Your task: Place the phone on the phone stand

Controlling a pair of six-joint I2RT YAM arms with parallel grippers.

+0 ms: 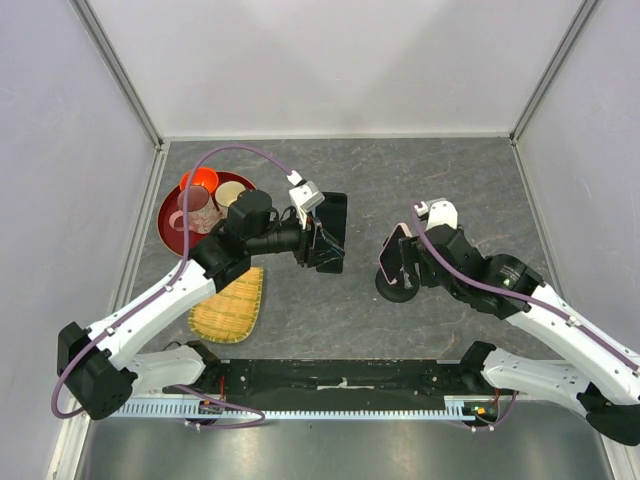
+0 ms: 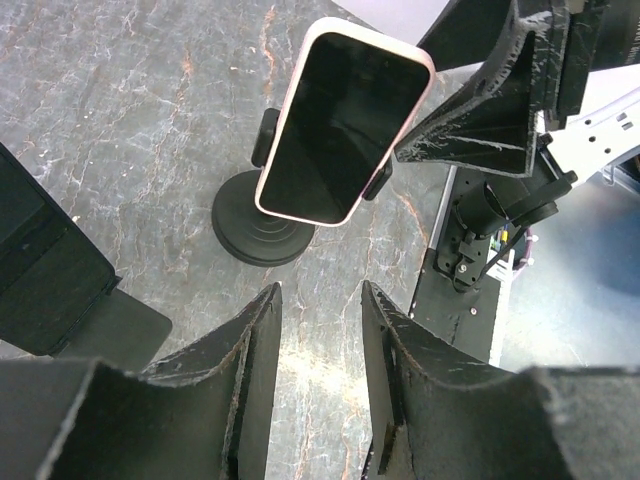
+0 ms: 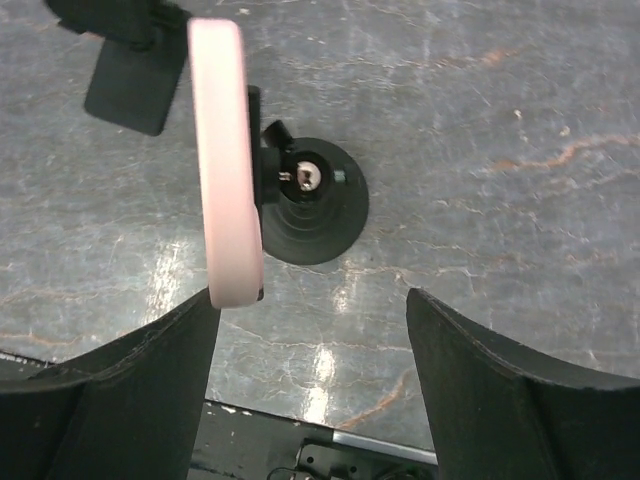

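Both pincers hang released and empty, your right pincer (image 3: 310,300) nearer than the left pincer (image 2: 320,290), with the phone (image 3: 225,160) on the stand (image 3: 320,225) at its 11 o'clock, long axis 12-to-6.

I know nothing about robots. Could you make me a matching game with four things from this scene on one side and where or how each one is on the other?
1. phone
2. red tray
3. woven mat
4. right claw

A. lying flat, straw-yellow
B. wide open, holding nothing
C. mounted on the black stand
D. holding cups, at the far left

Pairs: 1-C, 2-D, 3-A, 4-B
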